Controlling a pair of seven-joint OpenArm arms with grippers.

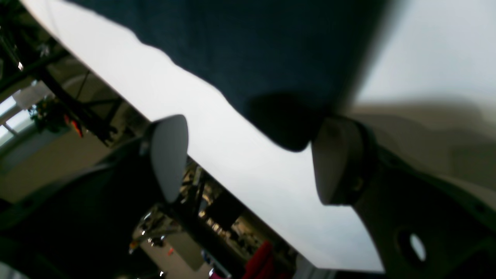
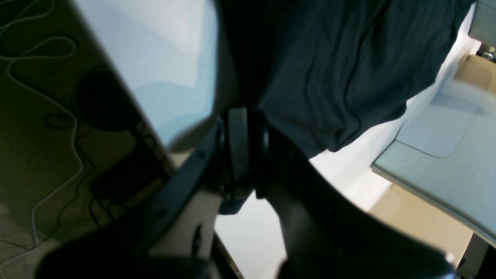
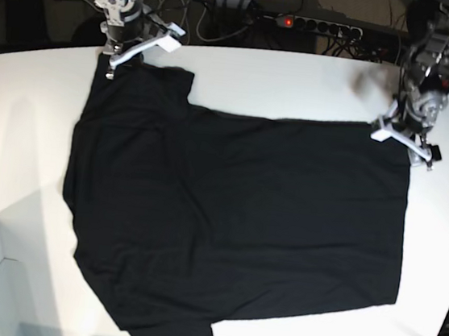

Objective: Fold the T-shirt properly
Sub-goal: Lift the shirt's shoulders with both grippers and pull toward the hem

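Lying flat, T-shirt [image 3: 235, 218] long axis left-right, right gripper [image 3: 111, 62] clamping sleeve, left gripper [image 3: 403, 141] spread.

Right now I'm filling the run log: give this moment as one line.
shirt: flat on table, plain side up | right gripper: shut on shirt corner | left gripper: open at shirt corner

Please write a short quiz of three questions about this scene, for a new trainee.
1. True or false: the T-shirt lies spread on the white table.
2. Which pincer is shut on the shirt? A) left B) right
3. Fill in: the left pincer stands ____ at the shirt's corner.

Key: 1 true. 2 B, the right pincer. 3 open.
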